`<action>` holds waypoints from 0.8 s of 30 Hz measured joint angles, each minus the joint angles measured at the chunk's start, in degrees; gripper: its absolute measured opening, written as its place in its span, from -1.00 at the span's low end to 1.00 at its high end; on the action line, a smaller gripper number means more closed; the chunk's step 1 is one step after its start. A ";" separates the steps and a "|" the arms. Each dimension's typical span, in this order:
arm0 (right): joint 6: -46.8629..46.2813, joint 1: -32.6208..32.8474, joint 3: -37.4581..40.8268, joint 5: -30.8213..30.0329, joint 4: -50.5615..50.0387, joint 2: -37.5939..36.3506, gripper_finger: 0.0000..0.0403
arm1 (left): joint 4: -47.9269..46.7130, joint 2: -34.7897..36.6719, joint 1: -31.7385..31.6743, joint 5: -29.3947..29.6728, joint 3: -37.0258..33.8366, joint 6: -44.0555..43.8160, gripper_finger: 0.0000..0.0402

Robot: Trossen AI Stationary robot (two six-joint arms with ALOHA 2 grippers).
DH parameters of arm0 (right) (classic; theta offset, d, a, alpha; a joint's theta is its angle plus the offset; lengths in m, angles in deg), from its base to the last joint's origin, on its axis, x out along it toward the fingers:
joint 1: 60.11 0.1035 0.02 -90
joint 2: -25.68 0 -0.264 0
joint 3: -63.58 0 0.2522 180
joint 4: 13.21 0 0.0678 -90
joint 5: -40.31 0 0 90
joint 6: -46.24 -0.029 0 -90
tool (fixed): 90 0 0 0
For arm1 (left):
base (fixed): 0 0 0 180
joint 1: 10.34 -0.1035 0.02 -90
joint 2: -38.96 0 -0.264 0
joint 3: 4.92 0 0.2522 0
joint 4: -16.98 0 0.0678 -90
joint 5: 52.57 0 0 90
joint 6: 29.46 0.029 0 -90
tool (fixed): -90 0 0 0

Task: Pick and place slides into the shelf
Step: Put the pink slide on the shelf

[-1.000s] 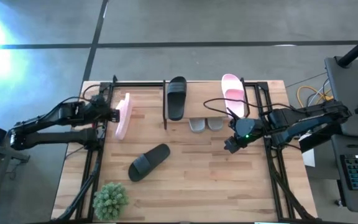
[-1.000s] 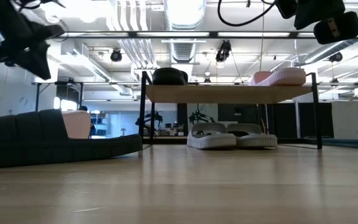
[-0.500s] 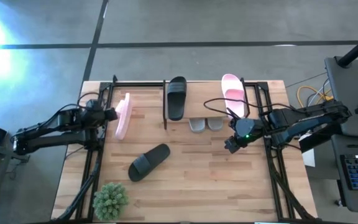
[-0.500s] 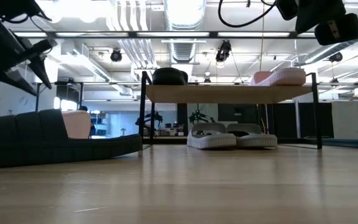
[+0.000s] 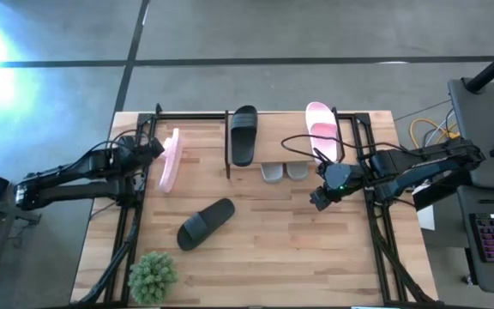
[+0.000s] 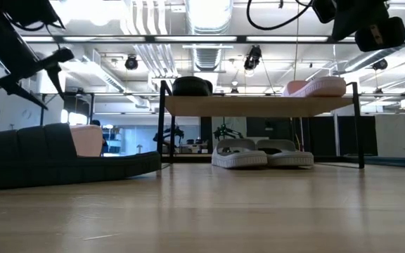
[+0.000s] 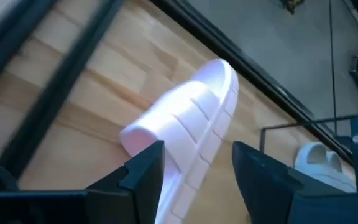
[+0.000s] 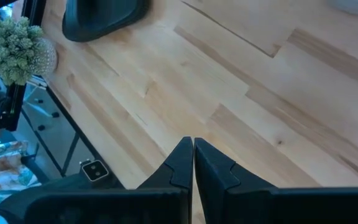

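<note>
shelf point(image 5: 290, 150): low, light plank top, black legs, at table's far edge | on top: black slide point(image 5: 243, 134), pink slide point(image 5: 322, 129) | beneath: grey pair point(image 5: 284, 172) | left of shelf: pink slide on edge point(image 5: 171, 160) | in front of shelf: black slide point(image 5: 206, 222) flat

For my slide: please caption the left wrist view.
Open left fingers over a pink slide lying on the table.

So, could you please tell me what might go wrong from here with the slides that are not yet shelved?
1. The pink rubber slide lies on its edge near the table's left side; the open left pincer may tip it or nudge it towards that side.
2. The black rubber slide lies loose mid-table, and the low wooden shelf already holds two slides on top, so placing it could bump its neighbours.
</note>
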 joint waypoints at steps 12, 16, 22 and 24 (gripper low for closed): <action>-0.13 0.00 0.00 -1.53 -2.50 0.00 -0.96 | 2.32 -4.69 -0.05 -3.63 -0.03 -11.52 -0.16; -0.22 0.01 0.00 -1.53 -2.52 0.00 -0.96 | 3.95 -3.98 -0.03 -8.85 -0.16 -19.50 -0.16; 0.37 0.02 0.00 -1.74 -2.57 -0.02 -0.96 | 2.48 -5.87 0.09 -9.91 -0.57 -23.19 -0.16; 1.04 0.00 0.00 -1.97 -2.65 -0.02 -0.96 | 2.61 -6.70 0.03 -8.76 -0.62 -23.30 -0.16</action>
